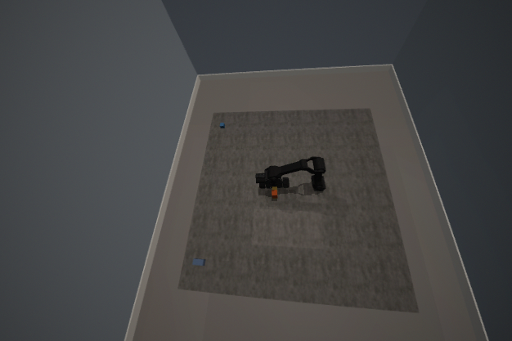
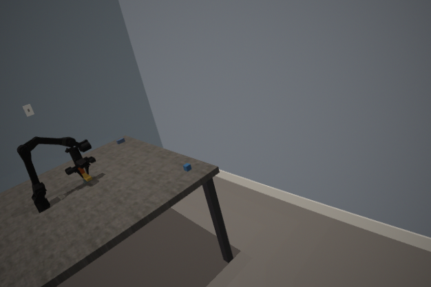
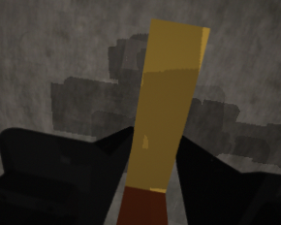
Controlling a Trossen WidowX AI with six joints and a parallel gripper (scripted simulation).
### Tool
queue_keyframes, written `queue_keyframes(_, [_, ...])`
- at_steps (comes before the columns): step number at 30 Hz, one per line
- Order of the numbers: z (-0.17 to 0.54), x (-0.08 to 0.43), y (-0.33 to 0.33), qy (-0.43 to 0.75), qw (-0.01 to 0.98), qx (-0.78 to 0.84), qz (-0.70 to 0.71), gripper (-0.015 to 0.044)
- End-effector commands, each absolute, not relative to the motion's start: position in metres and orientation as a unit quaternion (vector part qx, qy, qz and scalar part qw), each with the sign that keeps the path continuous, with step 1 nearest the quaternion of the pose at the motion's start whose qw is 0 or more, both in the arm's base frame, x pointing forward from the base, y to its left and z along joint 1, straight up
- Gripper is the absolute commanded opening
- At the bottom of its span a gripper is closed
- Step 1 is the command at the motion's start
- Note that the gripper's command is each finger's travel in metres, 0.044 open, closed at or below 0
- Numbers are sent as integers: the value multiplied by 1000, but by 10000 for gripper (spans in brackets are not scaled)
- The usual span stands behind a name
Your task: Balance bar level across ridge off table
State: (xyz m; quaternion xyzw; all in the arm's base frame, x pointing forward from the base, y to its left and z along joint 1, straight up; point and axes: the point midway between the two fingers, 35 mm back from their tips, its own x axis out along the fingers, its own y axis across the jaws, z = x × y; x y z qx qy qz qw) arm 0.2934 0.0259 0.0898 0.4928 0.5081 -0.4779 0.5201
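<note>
The jaws are closed on the bar, one finger on each long side, so the gripper (image 1: 273,183) (image 2: 84,175) (image 3: 155,136) has a load between its fingertips. That bar (image 1: 274,192) (image 2: 87,177) (image 3: 168,95) is yellow over most of what the wrist view shows and red-orange at the other end; in the exterior view it tilts, yellow end down, close to the table (image 1: 330,134) (image 2: 139,186) (image 3: 19,47). Whether that end touches the wood-grey top, I cannot tell.

Above it, the black arm (image 1: 291,168) (image 2: 51,141) reaches out from its base and bends down at the wrist. Well apart from the gripper lie a flat blue block (image 1: 199,262) (image 2: 120,141) near one corner and a small blue cube (image 1: 222,125) (image 2: 187,166) near another; which of them, if either, is the ridge is not clear.

The step in hand looks like carrying, with the balancing not yet done. Next the bar probably needs lifting, levelling and centring over the ridge, since an off-centre release could tip one end onto the table
</note>
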Motion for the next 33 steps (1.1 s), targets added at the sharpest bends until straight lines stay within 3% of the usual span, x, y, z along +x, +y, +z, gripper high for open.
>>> queue_keyframes(1, [90,293,26,508,520,493,-478,0])
queue_keyframes(20, [90,293,26,508,520,493,-478,0])
queue_keyframes(26, [90,293,26,508,520,493,-478,157])
queue_keyframes(33, [90,293,26,508,520,493,-478,167])
